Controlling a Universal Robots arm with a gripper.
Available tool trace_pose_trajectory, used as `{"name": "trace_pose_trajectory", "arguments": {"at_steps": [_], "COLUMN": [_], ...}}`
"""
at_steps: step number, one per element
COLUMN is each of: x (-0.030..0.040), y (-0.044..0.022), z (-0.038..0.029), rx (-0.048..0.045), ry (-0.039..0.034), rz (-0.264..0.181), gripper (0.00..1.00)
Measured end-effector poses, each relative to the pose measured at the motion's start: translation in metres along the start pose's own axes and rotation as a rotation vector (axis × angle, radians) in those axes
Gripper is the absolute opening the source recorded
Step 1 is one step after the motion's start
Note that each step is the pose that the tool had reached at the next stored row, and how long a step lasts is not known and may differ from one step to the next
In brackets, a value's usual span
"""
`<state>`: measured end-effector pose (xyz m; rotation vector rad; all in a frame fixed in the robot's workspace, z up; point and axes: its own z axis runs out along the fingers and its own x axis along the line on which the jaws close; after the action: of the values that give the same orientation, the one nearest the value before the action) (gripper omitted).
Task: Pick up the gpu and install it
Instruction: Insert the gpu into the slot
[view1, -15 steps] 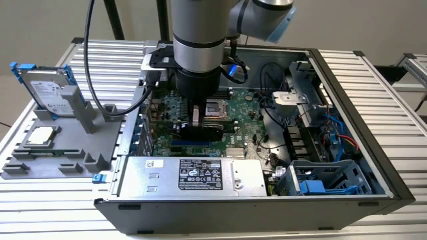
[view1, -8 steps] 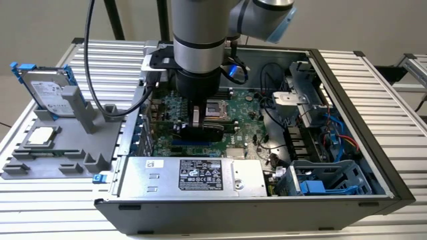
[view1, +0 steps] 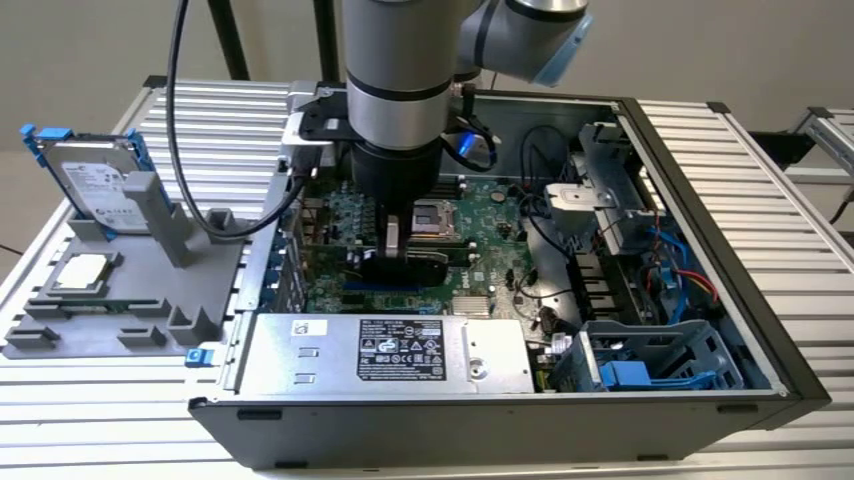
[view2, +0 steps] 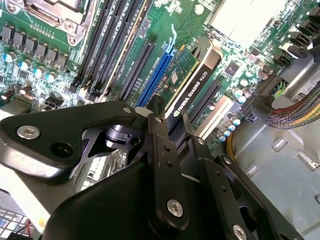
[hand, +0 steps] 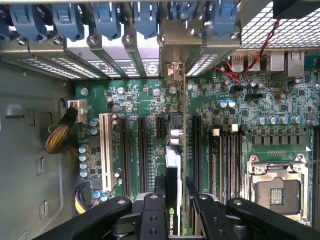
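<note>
The gpu (view1: 403, 268) stands on edge inside the open computer case (view1: 694, 250), over the motherboard's expansion slots. My gripper (view1: 396, 245) is shut on its upper edge from above. In the second wrist view the gpu (view2: 192, 80) shows its black shroud edge and green board, running along the blue slot (view2: 157, 75), with my gripper (view2: 170, 117) clamped around it. In the first wrist view the gpu (hand: 173, 160) appears edge-on between black slots, its silver bracket (hand: 175, 70) at the case's rear openings, my gripper (hand: 174, 184) astride it. Whether it sits fully in the slot I cannot tell.
The empty CPU socket (view1: 437, 215) lies just beyond the gripper. A power supply (view1: 387, 350) fills the case's near side, a drive cage (view1: 654, 365) its near right corner. On the exterior view's left, a grey fixture (view1: 120, 320) holds a hard drive (view1: 100, 185) and a CPU chip (view1: 83, 272).
</note>
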<state>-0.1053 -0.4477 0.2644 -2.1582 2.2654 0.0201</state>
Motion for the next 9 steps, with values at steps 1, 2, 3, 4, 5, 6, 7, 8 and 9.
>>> {"name": "trace_pose_trajectory", "arguments": {"at_steps": [1, 2, 3, 4, 5, 6, 7, 8, 9], "x": [0.0, 0.0, 0.0, 0.0, 0.0, 0.0, 0.0, 0.0, 0.0], "y": [-0.0001, -0.0001, -0.0002, -0.0002, -0.0002, -0.0002, -0.0002, -0.0003, -0.0003], "z": [0.0002, 0.0004, 0.0006, 0.0008, 0.0009, 0.0013, 0.0013, 0.0013, 0.0014], "rx": [0.0, 0.0001, 0.0, 0.0, 0.0, -0.0001, -0.0001, 0.0, 0.0], "ry": [0.0, -0.0001, -0.0001, 0.0, 0.0, -0.0003, -0.0004, -0.0004, -0.0005], "rz": [0.0, 0.0, 0.0, 0.0, -0.001, -0.001, -0.001, -0.001, -0.001], "gripper": [0.0, 0.0, 0.0, 0.0, 0.0, 0.0, 0.0, 0.0, 0.0]}}
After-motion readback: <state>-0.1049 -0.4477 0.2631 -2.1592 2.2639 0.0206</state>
